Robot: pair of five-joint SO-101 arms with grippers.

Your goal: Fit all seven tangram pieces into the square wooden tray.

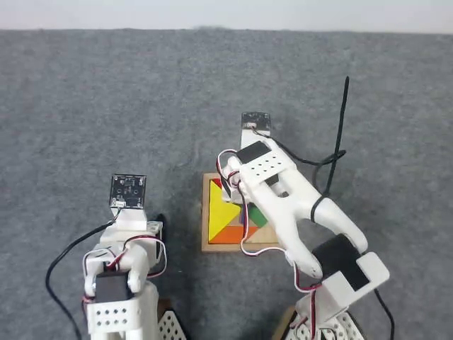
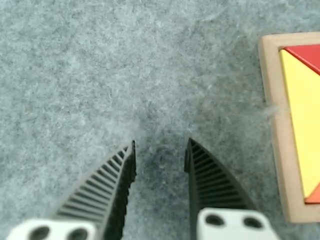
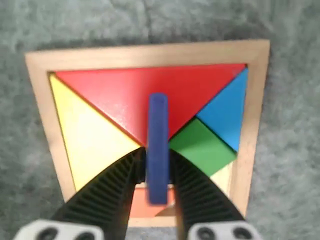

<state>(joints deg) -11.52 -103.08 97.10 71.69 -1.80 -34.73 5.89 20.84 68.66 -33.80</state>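
Item: square wooden tray point(image 3: 150, 52), pale wood with a raised rim, lying flat on the counter point(image 1: 106, 106) near its middle, under the right arm and just to the right of the left arm.

Contents, lying flat inside the rim:
- large red triangle point(image 3: 125, 95), long edge against the far wall
- large yellow triangle point(image 3: 85, 135), along one side wall, meeting the red along a diagonal
- light blue triangle point(image 3: 227, 112), against the opposite side wall
- green square point(image 3: 202, 147), set corner-on between the red and the light blue
- orange piece point(image 3: 137, 202), along the near wall, partly hidden
- a pale patch beside the green square; bare floor or a piece, cannot tell

Held piece: dark blue piece point(image 3: 158, 125), thin, standing upright on edge over the point where red, yellow and green meet; whether it touches the pieces below cannot be told.

Right pincer point(image 3: 157, 155): clenched on the dark blue piece, one ribbed finger on each flat face, poised above the tray.

Left pincer point(image 2: 161, 145): released, fingers parted by a moderate gap, holding nothing, over bare counter beside the tray's outer rim.

Counter: grey felt-like surface.
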